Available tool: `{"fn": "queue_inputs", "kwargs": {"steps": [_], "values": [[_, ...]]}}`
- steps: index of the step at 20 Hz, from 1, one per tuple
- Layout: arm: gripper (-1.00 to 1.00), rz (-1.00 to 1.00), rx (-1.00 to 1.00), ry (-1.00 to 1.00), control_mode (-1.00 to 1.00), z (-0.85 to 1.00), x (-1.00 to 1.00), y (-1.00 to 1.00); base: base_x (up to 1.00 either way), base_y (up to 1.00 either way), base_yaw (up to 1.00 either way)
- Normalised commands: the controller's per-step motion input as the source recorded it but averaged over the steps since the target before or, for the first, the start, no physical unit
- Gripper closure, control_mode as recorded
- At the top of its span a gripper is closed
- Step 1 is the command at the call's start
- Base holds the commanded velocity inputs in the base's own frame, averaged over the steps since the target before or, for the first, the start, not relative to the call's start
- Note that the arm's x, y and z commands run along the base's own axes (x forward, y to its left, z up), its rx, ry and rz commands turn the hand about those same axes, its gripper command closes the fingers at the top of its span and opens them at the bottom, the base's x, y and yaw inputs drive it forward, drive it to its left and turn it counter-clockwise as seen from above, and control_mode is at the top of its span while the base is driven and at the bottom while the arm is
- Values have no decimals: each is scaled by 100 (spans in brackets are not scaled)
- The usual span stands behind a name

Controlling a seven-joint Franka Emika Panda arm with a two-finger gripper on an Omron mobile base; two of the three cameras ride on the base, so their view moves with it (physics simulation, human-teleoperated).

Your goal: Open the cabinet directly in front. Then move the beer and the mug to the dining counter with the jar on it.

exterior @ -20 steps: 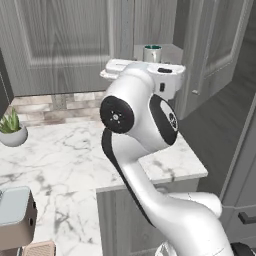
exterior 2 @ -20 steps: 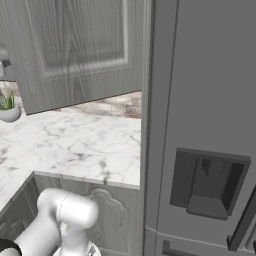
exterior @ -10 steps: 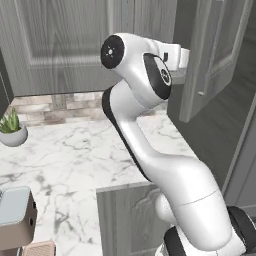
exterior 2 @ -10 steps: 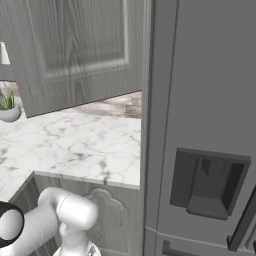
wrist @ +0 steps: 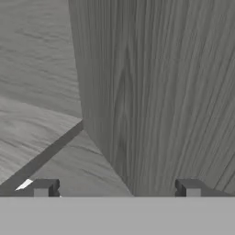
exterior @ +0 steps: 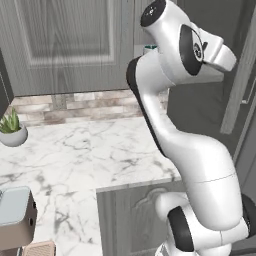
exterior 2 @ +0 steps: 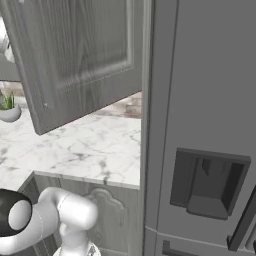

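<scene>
End effector: jaws spread to their widest and empty, both tips close up against grey wood-grain panels inside the cabinet.
Arm: raised high in the left base view, with the hand reaching into the open right half of the cabinet.
Cabinet doors: the right door stands swung out over the marble surface; the left door is shut.
Mug: its teal rim peeks out behind the arm on the cabinet shelf, just beside the upper arm.
Beer: I cannot place it in these views.
Nearby: a small potted plant stands at the left of the surface, well apart from the arm; a fridge front is at the right.
Progress: opening is still under way for the right door. Both items remain to be carried to the dining counter; nothing is picked up yet.
</scene>
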Motion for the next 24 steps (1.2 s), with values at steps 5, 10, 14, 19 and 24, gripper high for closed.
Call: {"fn": "queue_inputs", "kwargs": {"steps": [5,10,14,19,24], "values": [[-100,-9,22,-18,-100,-23,-13,-100,0,0,0],[-100,1,18,-23,-100,-22,-3,-88,0,0,0],[-100,10,1,-17,-100,-17,0,0,0,0,0],[-100,27,-7,-30,-100,-15,-4,99,0,0,0],[-100,42,-23,-35,-100,-3,0,100,0,0,0]]}}
